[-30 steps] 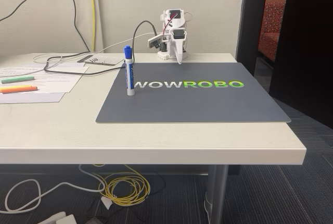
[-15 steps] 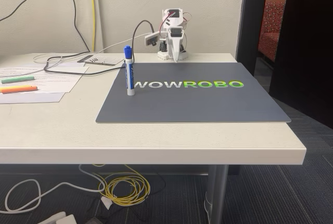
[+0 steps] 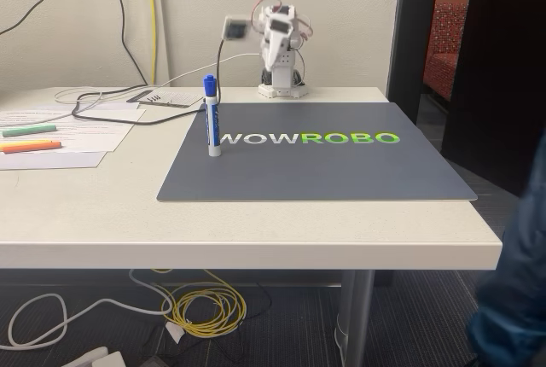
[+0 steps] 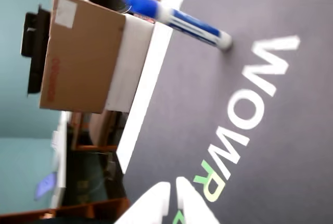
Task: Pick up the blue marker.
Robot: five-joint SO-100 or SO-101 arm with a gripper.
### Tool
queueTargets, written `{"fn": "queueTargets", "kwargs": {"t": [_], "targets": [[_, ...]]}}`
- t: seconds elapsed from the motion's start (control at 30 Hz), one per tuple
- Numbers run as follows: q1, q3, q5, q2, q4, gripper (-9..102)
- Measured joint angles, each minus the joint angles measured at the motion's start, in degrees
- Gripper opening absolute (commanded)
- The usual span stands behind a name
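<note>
Blue marker (image 3: 212, 116): upright on grey WOWROBO mat (image 3: 324, 171), cap up, just left of the "W" in fixed view.
Tool (image 3: 271, 58): raised near mat's far edge, fingers nearly together, holding nothing, well apart from marker.

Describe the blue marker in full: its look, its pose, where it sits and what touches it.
The blue marker is a slim cylinder with a white barrel, blue label print and a rounded blue cap on top. It stands upright on its flat end on the dark grey mat, just left of the W in the printed lettering in the fixed view. Only the mat touches it. The gripper hangs far behind it, near the arm's base.
</note>
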Motion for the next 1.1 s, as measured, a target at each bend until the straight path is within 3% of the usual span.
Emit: {"fn": "queueTargets", "kwargs": {"t": [0.27, 0.63, 1.1], "targets": [[2.46, -16.17, -14.33, -22.24, -3.96, 0], [7.21, -18.02, -34.54, -40.34, -24.61, 0], [11.07, -19.69, -47.29, -65.74, -48.96, 1]]}}
